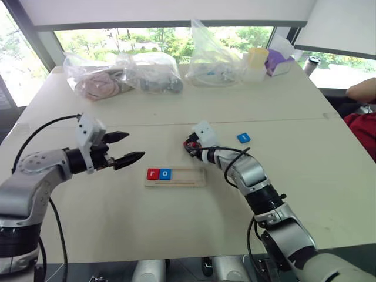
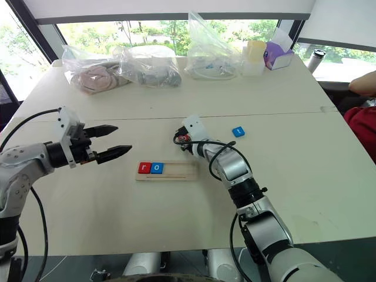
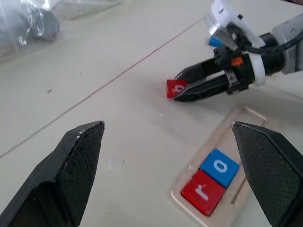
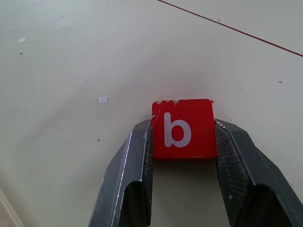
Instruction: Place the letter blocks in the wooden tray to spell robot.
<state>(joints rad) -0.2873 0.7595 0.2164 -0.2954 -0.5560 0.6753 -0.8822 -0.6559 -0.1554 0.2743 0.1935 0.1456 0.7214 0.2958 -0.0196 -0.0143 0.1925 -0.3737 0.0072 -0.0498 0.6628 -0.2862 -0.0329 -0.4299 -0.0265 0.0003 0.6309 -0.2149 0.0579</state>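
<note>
The wooden tray (image 1: pixel 191 177) lies mid-table with a red "r" block (image 1: pixel 153 174) and a blue "o" block (image 1: pixel 165 174) side by side at its left end. Just behind the tray's right end, my right gripper (image 4: pixel 183 126) is shut on a red "b" block (image 4: pixel 182 128) that rests low on the table; the left wrist view shows this block (image 3: pixel 173 88) pinched at the fingertips. Another blue block (image 1: pixel 243 138) lies flat to the right. My left gripper (image 1: pixel 136 145) hangs open and empty above the table, left of the tray.
Clear plastic bags (image 1: pixel 153 73) with assorted items line the table's far edge, alongside a yellow cup (image 1: pixel 257 57) and a purple box (image 1: pixel 276 61). A person's arm (image 1: pixel 361 91) and red clothing (image 1: pixel 364 132) show at the right edge.
</note>
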